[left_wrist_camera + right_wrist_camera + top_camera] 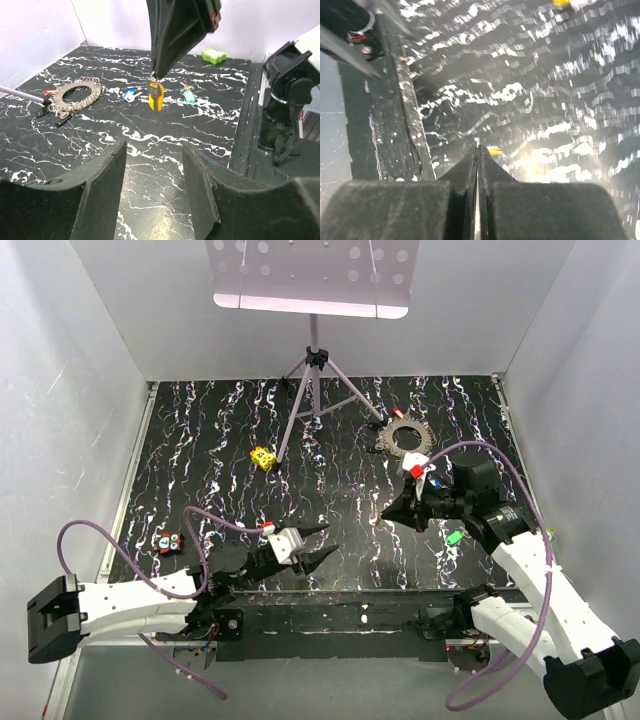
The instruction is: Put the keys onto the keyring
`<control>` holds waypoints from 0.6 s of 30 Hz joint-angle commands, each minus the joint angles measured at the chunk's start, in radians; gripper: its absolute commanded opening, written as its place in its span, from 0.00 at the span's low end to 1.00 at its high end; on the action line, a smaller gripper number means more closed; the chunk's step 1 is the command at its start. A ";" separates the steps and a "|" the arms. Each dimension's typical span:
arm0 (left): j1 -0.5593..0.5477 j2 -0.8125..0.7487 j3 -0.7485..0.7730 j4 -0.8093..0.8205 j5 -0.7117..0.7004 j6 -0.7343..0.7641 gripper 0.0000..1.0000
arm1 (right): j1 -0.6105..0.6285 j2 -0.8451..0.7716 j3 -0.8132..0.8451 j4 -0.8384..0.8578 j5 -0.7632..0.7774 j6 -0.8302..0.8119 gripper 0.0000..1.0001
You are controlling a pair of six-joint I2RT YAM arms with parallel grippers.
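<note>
Holding step: right hand (pixel 156 69) clamped together on orange key (pixel 156 96), dangling above desk (pixel 150 145). Left hand (pixel 328 542) fingers apart, empty. Keyring (pixel 75 95) lies well apart. Next, probably: carry key away from keyring and lower it.

No words, brands or numbers can be read anywhere. The small yellow plastic cube (pixel 263 457) on the black white-veined surface (pixel 340 480) carries dark dots, too small to count. A small red-and-black object (pixel 171 541) shows a pale round mark, illegible.
</note>
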 commanded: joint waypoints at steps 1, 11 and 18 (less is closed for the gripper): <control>0.005 -0.083 -0.029 -0.029 -0.033 -0.060 0.47 | -0.126 0.048 0.078 -0.274 0.080 -0.084 0.01; 0.005 -0.195 -0.060 -0.113 -0.085 -0.281 0.46 | -0.331 0.166 0.123 -0.711 0.273 -0.393 0.01; 0.005 -0.291 -0.101 -0.128 -0.082 -0.416 0.46 | -0.403 0.272 0.025 -0.685 0.381 -0.434 0.01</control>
